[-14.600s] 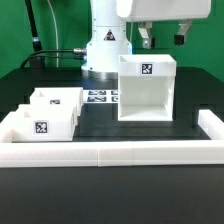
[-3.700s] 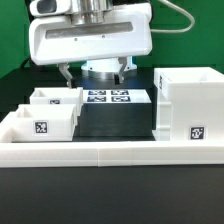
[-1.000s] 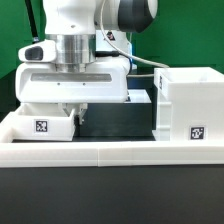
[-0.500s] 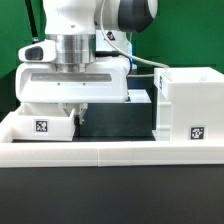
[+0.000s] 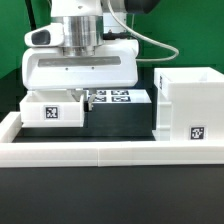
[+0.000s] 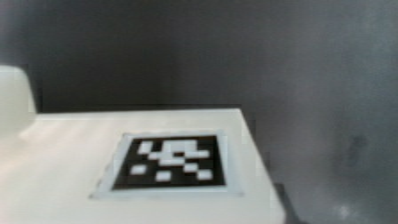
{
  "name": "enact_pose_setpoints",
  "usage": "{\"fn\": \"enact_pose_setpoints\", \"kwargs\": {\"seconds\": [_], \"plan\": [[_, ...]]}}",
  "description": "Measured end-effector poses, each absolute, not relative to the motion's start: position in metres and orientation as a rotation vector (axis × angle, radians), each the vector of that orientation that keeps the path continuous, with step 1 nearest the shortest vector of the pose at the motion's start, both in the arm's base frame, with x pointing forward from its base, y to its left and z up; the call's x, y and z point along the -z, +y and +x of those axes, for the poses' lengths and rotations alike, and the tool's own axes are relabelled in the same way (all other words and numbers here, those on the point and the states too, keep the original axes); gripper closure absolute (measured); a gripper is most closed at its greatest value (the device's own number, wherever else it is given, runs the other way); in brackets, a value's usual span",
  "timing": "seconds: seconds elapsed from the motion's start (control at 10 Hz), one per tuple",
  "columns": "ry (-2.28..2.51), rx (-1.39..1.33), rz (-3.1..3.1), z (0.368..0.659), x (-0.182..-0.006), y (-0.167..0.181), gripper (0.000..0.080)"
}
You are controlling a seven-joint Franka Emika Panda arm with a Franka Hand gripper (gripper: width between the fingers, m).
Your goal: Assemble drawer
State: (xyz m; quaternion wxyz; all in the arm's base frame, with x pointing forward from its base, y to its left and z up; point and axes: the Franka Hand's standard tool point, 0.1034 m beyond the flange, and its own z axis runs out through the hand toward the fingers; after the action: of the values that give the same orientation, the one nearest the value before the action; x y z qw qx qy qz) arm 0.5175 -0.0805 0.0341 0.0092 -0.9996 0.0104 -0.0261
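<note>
My gripper (image 5: 84, 99) hangs under the wide white hand at the exterior view's left. It is shut on the right wall of a small white drawer tray (image 5: 52, 111), which it holds a little above the black mat (image 5: 120, 122). The tray's square tag faces the camera. In the wrist view the tray's white face (image 6: 80, 140) and its tag take up the lower left of the frame, blurred and very close; my fingers do not show there. The tall white housing (image 5: 186, 100) stands at the exterior view's right with a tag low on its front. The second tray is hidden.
The marker board (image 5: 118, 97) lies flat behind the mat, between the tray and the housing. A low white border wall (image 5: 110, 152) runs along the front and up the left side. The arm's white base stands behind my hand.
My hand has risen from its low position on the tray. The tray has come up with it, and its tag now sits higher and a little further right.
</note>
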Motion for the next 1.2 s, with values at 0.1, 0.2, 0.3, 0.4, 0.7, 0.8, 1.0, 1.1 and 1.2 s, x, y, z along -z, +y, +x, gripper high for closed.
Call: {"fn": "enact_pose_setpoints", "kwargs": {"seconds": [0.1,0.2,0.3,0.4,0.7,0.8,1.0,1.1,1.2], "plan": [[-0.050,0.081,-3.125,0.5174,-0.0339,-0.0811,0.0757],[-0.209,0.081,-3.125,0.5168,-0.0331,-0.0820,0.0757],[-0.416,0.091,-3.115,0.5142,-0.0305,-0.0816,0.0757],[-0.599,0.083,-3.087,0.5126,-0.0300,-0.0779,0.0757],[-0.978,0.069,-2.998,0.5103,-0.0294,-0.0768,0.0757],[-1.013,0.068,-2.987,0.5100,-0.0290,-0.0775,0.0757],[-1.192,0.058,-2.929,0.5095,-0.0286,-0.0797,0.0757],[-1.302,0.049,-2.889,0.5094,-0.0285,-0.0803,0.0757],[-1.433,0.033,-2.838,0.5102,-0.0284,-0.0757,0.0757]]}}
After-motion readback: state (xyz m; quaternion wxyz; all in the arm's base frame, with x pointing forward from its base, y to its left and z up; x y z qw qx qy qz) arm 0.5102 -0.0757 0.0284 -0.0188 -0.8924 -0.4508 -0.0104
